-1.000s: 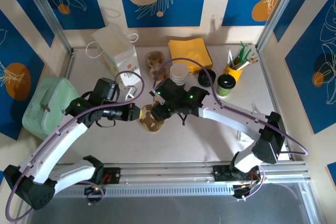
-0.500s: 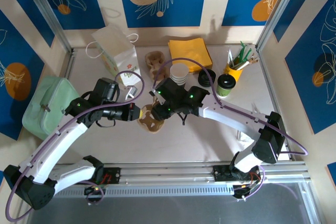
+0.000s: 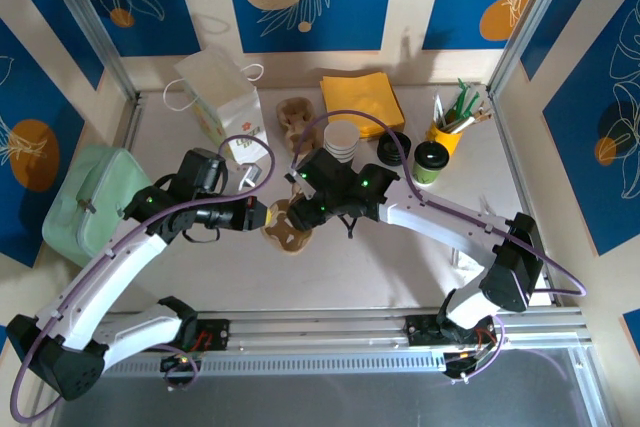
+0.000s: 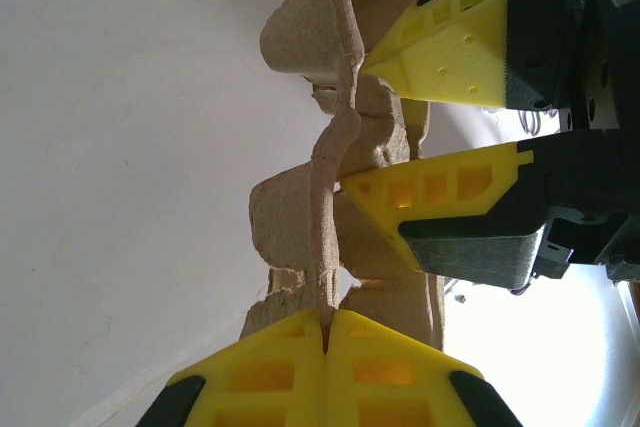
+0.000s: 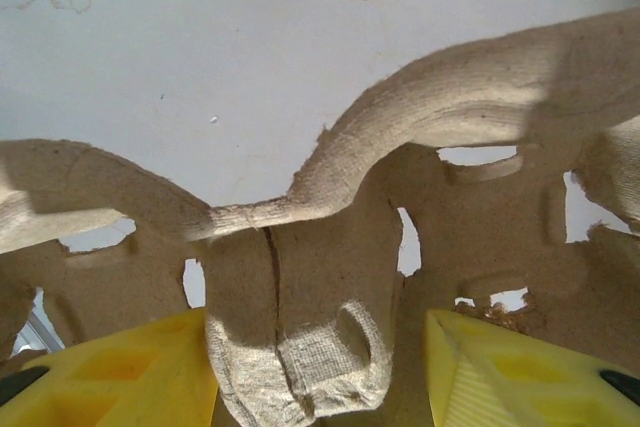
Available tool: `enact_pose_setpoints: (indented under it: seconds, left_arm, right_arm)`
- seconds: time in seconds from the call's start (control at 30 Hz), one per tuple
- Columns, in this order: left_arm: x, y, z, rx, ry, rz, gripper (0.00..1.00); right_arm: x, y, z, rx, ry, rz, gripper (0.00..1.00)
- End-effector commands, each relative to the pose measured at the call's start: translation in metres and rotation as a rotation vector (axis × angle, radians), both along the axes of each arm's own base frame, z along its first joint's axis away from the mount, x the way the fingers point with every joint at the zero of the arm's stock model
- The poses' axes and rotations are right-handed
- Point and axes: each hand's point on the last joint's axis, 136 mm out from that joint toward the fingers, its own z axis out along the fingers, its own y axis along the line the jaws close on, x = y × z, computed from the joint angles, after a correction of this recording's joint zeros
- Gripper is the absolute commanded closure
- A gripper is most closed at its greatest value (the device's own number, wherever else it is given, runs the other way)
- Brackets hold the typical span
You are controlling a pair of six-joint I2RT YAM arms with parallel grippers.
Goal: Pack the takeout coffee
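Nothing has visibly moved since a second ago. I see the left gripper [image 4: 325,322] pinched tight on the rim of the brown moulded-pulp cup carrier [image 3: 290,239]. The right gripper [image 5: 310,377] straddles its centre post, jaws half apart. The small black-lidded paper coffee cup [image 3: 431,160] stands well to the right, beside the yellow utensil holder [image 3: 447,135].

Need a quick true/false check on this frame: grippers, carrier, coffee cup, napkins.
1. The left gripper is pinched on the cardboard cup carrier rim. True.
2. The lidded coffee cup sits in the carrier. False: it stands on the table beside the black lid pile.
3. The right gripper fingers stand apart, either side of the carrier's middle post. True.
4. The napkins are blue. False: they are yellow.
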Motion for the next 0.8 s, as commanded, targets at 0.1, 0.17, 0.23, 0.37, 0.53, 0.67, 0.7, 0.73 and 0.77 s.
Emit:
enact_pose_setpoints:
  seconds: [0.1, 0.17, 0.23, 0.37, 0.53, 0.67, 0.7, 0.73, 0.77]
  left_arm:
    - [-0.003, 0.000, 0.008, -0.015, -0.021, -0.007, 0.99]
    - [-0.002, -0.001, 0.008, -0.015, -0.022, -0.006, 0.99]
    - [-0.002, -0.001, 0.008, -0.015, -0.022, -0.006, 0.99]
    - [-0.002, -0.001, 0.006, -0.012, -0.020, -0.006, 0.99]
    - [-0.001, -0.001, 0.005, -0.013, -0.018, -0.004, 0.99]
    - [-0.002, -0.001, 0.005, -0.013, -0.019, -0.006, 0.99]
    - [-0.001, -0.001, 0.005, -0.012, -0.020, -0.005, 0.99]
    - [-0.002, -0.001, 0.005, -0.013, -0.019, -0.006, 0.99]
    - [-0.002, -0.001, 0.005, -0.013, -0.020, -0.005, 0.99]
  right_arm:
    - [-0.003, -0.003, -0.006, -0.011, 0.036, -0.006, 0.43]
    - [-0.003, -0.001, -0.005, -0.004, 0.040, -0.003, 0.42]
    - [-0.003, 0.000, -0.005, 0.004, 0.045, -0.001, 0.42]
    - [-0.003, 0.001, -0.005, 0.008, 0.046, 0.001, 0.43]
    - [-0.004, 0.004, -0.008, 0.018, 0.062, 0.003, 0.42]
    - [-0.003, 0.005, -0.008, 0.021, 0.063, -0.001, 0.42]
    - [-0.003, 0.005, -0.008, 0.022, 0.063, -0.001, 0.43]
    - [-0.002, 0.005, -0.006, 0.028, 0.064, -0.002, 0.44]
    - [-0.002, 0.005, -0.006, 0.030, 0.064, -0.002, 0.44]
